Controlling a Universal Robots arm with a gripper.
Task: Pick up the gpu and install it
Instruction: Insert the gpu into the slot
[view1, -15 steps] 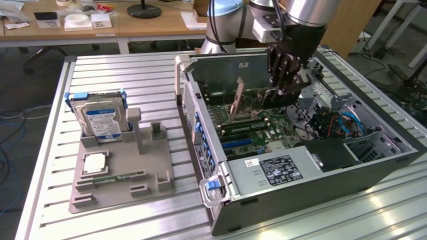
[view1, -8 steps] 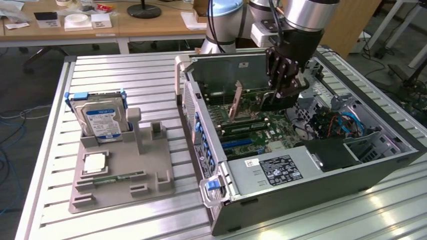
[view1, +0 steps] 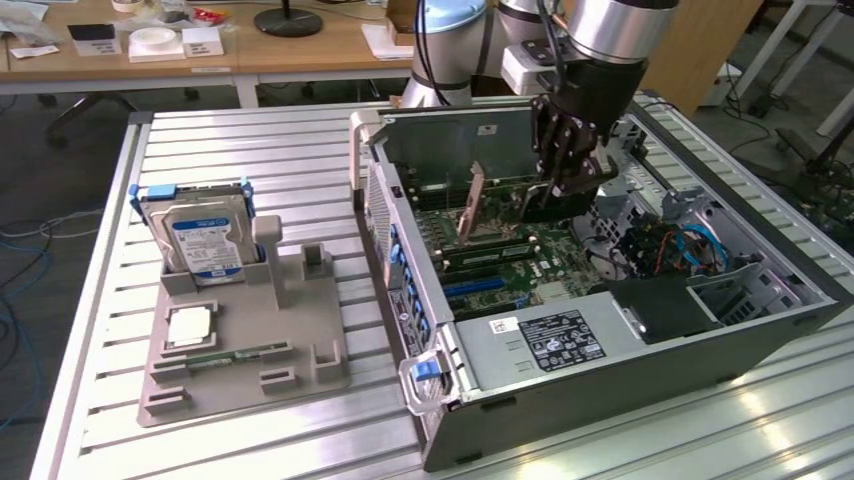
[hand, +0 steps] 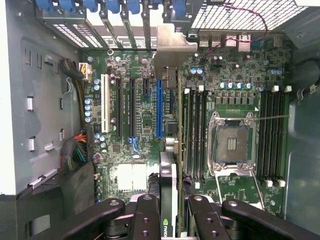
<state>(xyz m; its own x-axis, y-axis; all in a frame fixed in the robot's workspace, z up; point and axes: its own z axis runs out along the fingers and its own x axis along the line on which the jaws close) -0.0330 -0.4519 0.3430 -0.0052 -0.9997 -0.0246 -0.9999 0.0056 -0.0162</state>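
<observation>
Gpu (hand: 172, 50) looks stiff, light, fragile; gripper (hand: 170, 202) closed on its top edge, over the motherboard (hand: 142, 122).

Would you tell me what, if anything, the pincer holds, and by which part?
The thin black graphics card with silver bracket, gripped at the end opposite it.

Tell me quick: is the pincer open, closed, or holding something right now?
The pincer: closed on the gpu, holding it edge-on over the motherboard.

Bright, even light; glare on the table (view1: 767, 415).
</observation>
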